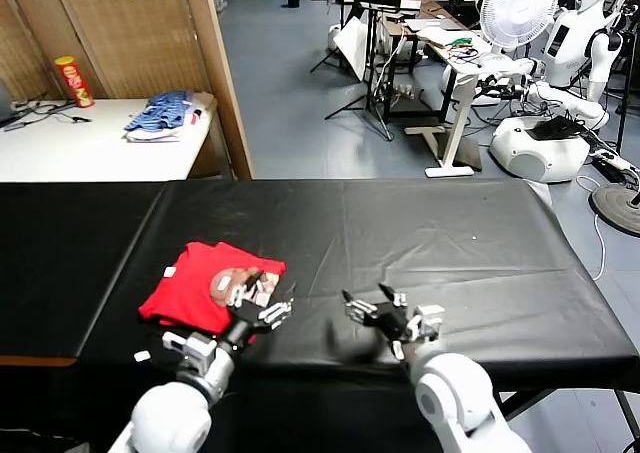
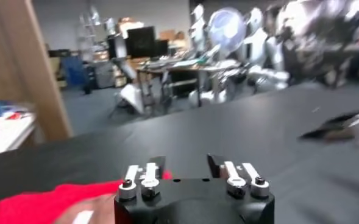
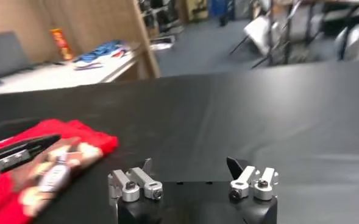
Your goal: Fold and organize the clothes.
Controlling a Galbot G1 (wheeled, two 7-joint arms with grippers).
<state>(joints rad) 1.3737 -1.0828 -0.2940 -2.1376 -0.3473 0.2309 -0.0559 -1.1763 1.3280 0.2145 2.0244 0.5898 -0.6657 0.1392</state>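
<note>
Shirt: the bright red short-sleeved cotton T-shirt [image 1: 205, 285] lies on the black cloth-covered surface [image 1: 450, 243], toward its left near part, gathered into a compact, roughly square bundle with the brown-and-white cartoon print facing up.

Left hand: the left hand [image 1: 262, 306] sits right at the shirt's near right edge, over the print; the left wrist view shows its fingers spread apart with nothing between them, red cloth just below and beside them. Released, by the look of it.

Right hand: the right hand [image 1: 378, 311] hovers low over bare black surface, well apart from the shirt, fingers wide open and empty in the right wrist view.

Done so far: the shirt reads as folded several times over, sleeves tucked away, no loose tails hanging out. The edges are a bit uneven, though, and the bundle sits skewed to the surface's edge.

Left to do: my call is the folding is at or near its end; what may remain is a tidy-up press or squaring of the bundle, and pulling both arms clear.

Background: a pile of blue-and-white fabric [image 1: 165, 113] rests on the white side surface [image 1: 90, 148] beyond, not part of this job.
</note>
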